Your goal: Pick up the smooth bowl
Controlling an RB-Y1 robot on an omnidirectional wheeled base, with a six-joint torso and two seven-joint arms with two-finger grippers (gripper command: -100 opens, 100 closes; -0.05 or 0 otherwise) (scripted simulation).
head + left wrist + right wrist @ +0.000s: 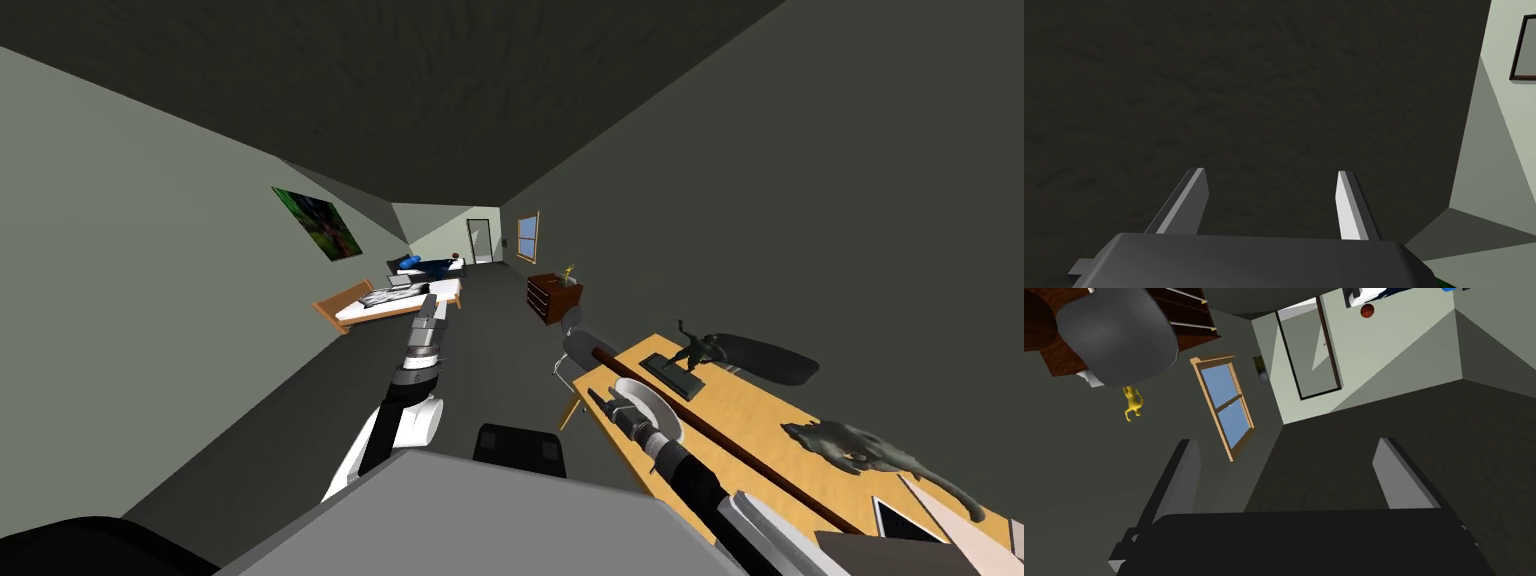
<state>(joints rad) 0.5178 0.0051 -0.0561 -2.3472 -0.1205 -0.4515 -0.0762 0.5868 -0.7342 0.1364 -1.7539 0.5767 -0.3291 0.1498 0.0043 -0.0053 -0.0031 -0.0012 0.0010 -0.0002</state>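
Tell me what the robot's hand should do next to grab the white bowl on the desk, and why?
Probably pull the right gripper back a bit and tip it down toward the white bowl. Its fingers are open, but they aim past the desk toward the window, with nothing between them, while the head view shows the bowl just beside that gripper.

The left arm (412, 378) has a white, rounded upper shell and a black joint band. Above these comes a slim forearm of stacked grey and dark rings. The right arm (672, 462) is a dark cylinder banded with white and light grey collars, with a black wrist section. The left jaws are two thin, light grey blade fingers (1350, 206) with bevelled edges, set on a charcoal box (1249, 260) that has a small stepped lug at one corner. The right jaws match, with duller grey fingers (1398, 477) on a black box (1299, 543).
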